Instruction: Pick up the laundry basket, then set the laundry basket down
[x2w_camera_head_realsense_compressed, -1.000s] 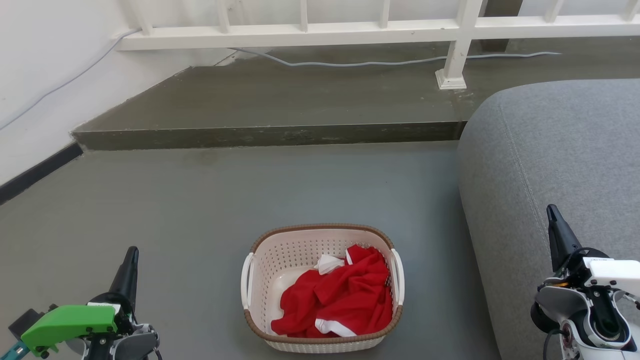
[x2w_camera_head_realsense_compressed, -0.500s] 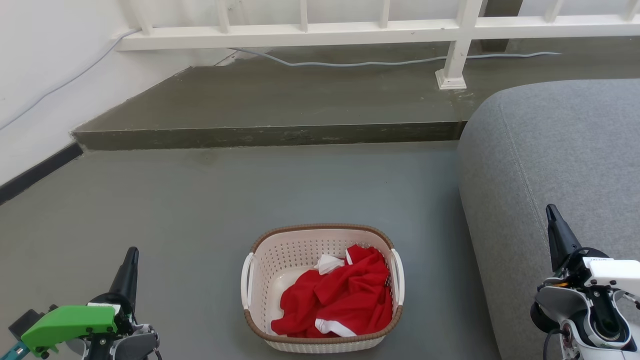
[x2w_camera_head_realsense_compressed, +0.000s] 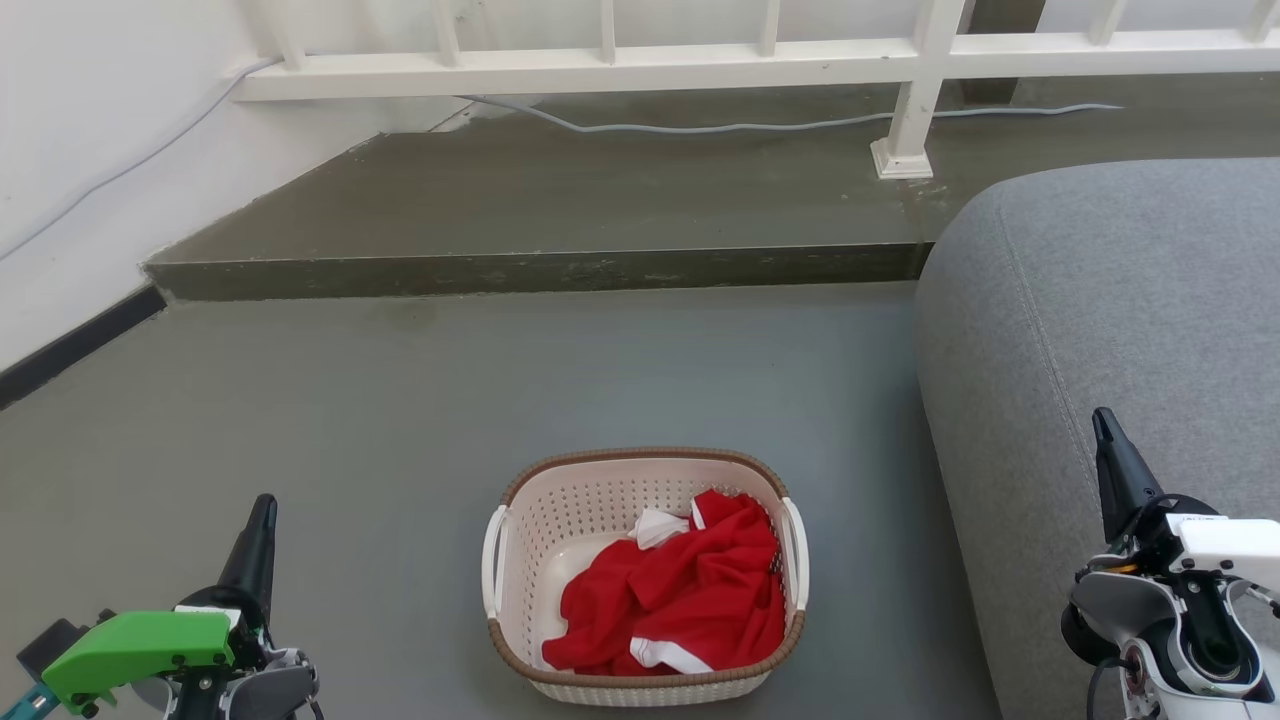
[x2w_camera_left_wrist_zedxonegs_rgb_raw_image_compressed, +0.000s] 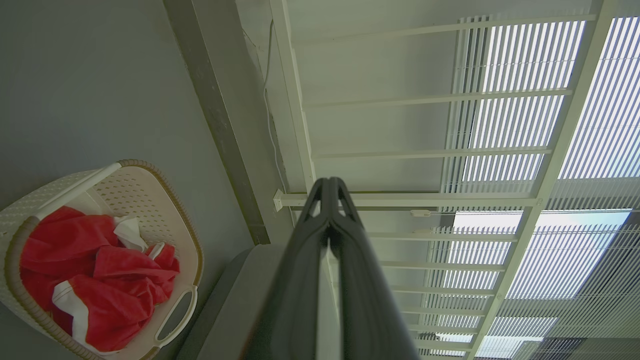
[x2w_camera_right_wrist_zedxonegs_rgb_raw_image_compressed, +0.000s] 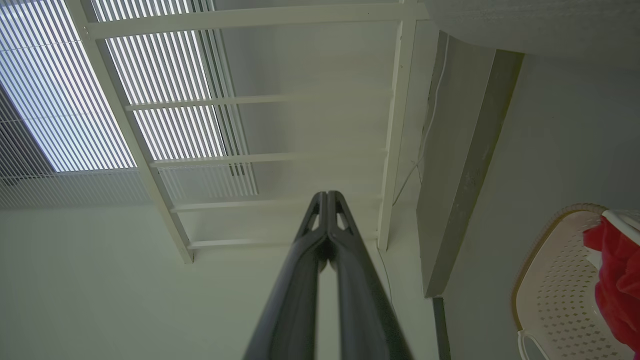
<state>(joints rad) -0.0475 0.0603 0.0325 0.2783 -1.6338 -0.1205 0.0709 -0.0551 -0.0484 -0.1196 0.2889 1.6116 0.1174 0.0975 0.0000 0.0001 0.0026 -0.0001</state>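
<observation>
hovering w/ both arms low, we've got the laundry basket (x2w_camera_head_realsense_compressed: 640, 456) on the floor (x2w_camera_head_realsense_compressed: 400, 420) between them, red cloth (x2w_camera_head_realsense_compressed: 680, 600) inside. left end effector (x2w_camera_head_realsense_compressed: 263, 508) & right end effector (x2w_camera_head_realsense_compressed: 1102, 424) are both clenched, holding nothing. basket's white handles face l & r, one toward each arm. left looks nearer; right is over by the sofa (x2w_camera_head_realsense_compressed: 1100, 300).
</observation>
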